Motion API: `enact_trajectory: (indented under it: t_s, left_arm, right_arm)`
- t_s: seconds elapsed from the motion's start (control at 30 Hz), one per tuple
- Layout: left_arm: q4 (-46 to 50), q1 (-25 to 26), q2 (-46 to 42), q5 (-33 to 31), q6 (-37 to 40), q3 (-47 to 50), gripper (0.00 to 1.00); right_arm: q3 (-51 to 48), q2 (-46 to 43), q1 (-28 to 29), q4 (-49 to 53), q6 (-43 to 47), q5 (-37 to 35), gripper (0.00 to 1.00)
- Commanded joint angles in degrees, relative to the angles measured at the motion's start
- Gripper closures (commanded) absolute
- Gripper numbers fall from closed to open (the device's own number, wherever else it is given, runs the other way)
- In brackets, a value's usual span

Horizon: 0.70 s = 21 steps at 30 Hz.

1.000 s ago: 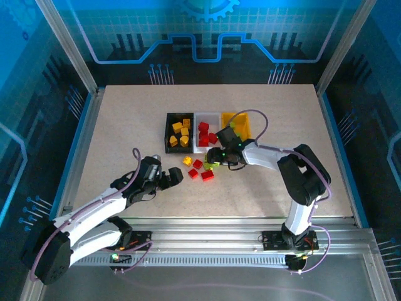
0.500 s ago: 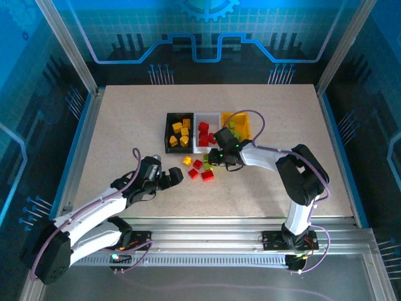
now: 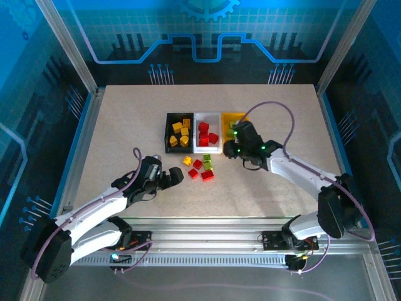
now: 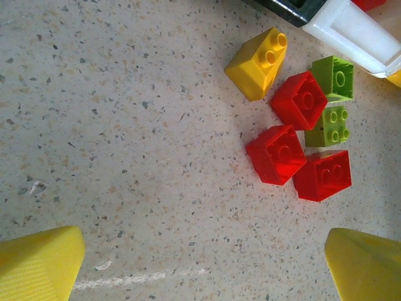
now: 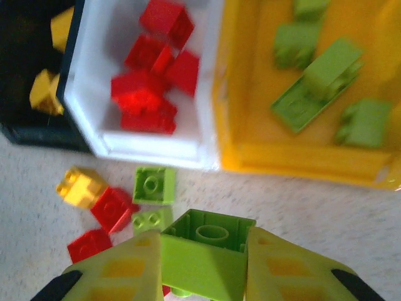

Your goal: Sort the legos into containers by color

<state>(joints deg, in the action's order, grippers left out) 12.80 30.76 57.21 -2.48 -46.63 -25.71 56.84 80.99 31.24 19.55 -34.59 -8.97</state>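
Just in front of the white bin (image 3: 208,150), 6 loose legos (image 4: 299,100) are lying together on the surface (image 3: 125,125): 1 yellow, 3 red and 2 lime green. The right pincer (image 5: 202,279) is clamping a lime green brick (image 5: 207,237) between its fingers, underside up, and is hanging in front of and to the right of the white bin, at the near wall of the yellow bin (image 5: 301,160) that is touching the white bin's right side. A second ago this pincer was lower, wider apart and down at the loose pile; since then it has been closing, rising and swinging right, its elbow moving outward too. Red bricks are sitting inside the white bin, green pieces in the yellow one, and yellow ones in the black bin (image 3: 169,133) on the white bin's left. The left pincer (image 4: 200,266) is waiting near-left of the white bin, fingers spread wide apart and holding nothing, unmoved from before.
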Motion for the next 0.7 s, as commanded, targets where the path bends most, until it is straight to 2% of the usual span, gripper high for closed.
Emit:
enact_trajectory:
  t_s: [0.0,0.23,0.4,0.47,0.6,0.67]
  left_arm:
    - [-1.33,0.02,-0.37,0.74,-0.92,0.13,0.01]
    - [-0.15,0.02,-1.02,1.26,-1.15,-0.34,0.01]
    - [0.39,0.09,-1.94,1.63,-1.02,-0.26,0.01]
    - [0.63,0.13,-2.23,1.60,-0.78,-0.37,0.01]
    - [1.54,0.11,-2.56,0.95,0.08,-1.14,0.01]
    - [2.03,0.04,-2.15,0.61,0.79,-1.93,0.01]
  right_arm:
    - [4.01,2.64,-4.24,2.44,2.99,-2.36,0.70]
    - [17.17,18.15,-8.27,2.88,4.65,-3.45,0.69]
    - [24.01,25.81,-9.48,4.43,4.35,-3.09,0.66]
    - [25.90,27.64,-9.78,4.45,4.79,-0.91,0.61]
    - [26.91,26.89,-10.07,4.13,5.48,1.18,0.44]
    - [25.70,24.62,-10.06,3.41,5.88,1.42,0.41]
